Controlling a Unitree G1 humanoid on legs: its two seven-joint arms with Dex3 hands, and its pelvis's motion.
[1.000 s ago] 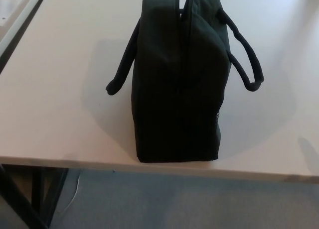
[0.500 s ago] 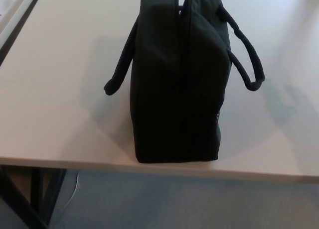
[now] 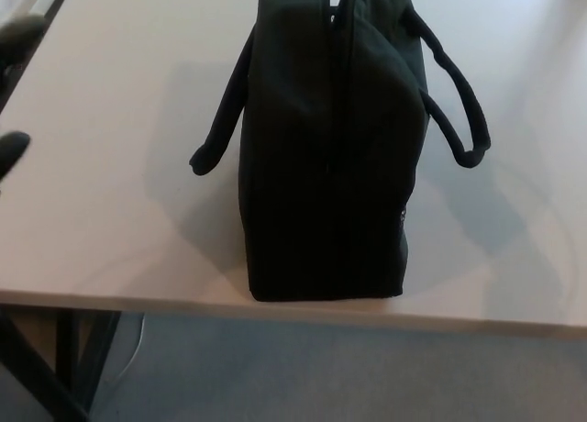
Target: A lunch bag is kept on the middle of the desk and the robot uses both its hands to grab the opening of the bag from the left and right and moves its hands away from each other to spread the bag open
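The pale tabletop point(image 3: 110, 211) fills most of the head view, its near edge running across the lower part of the picture, with grey floor point(image 3: 348, 376) and a dark table leg point(image 3: 37, 376) showing below it. In the middle stands the black lunch bag point(image 3: 321, 174), upright, its base close to the near edge and its top running out of the picture. A zip seam runs down its middle, open at the top, where a gap shows. One carry handle point(image 3: 223, 119) hangs down the bag's left side, its loop end just above the tabletop, and the other handle point(image 3: 454, 96) arcs out on the right. At the far left edge, blurred dark finger shapes of the left hand point(image 3: 16, 92) show, well apart from the bag, holding nothing; how far its fingers spread I cannot tell. The right hand does not show.
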